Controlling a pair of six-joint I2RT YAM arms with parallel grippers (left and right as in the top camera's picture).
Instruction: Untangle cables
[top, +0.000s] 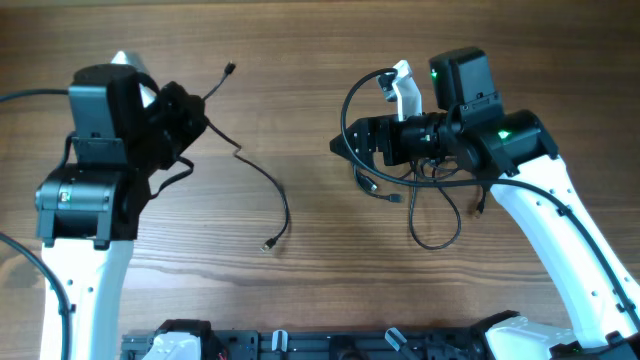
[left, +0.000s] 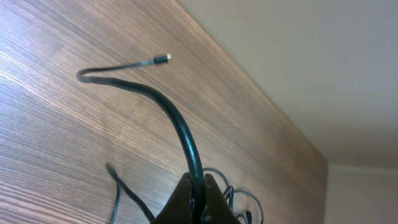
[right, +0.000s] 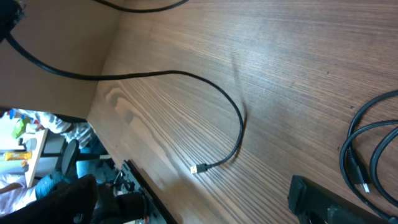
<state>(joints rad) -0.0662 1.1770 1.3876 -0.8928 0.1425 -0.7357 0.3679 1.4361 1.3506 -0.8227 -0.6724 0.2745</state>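
With one cable (left: 168, 109) clamped in the left gripper (left: 198, 190), the right gripper (top: 345, 145) gapes empty, seemingly about to take the cable that the left one holds.

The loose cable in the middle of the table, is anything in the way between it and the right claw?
No, nothing visible. Only bare table lies between the right gripper and that cable. The tangled bunch sits under the right arm, not in between. The left gripper pinches the cable's other end.
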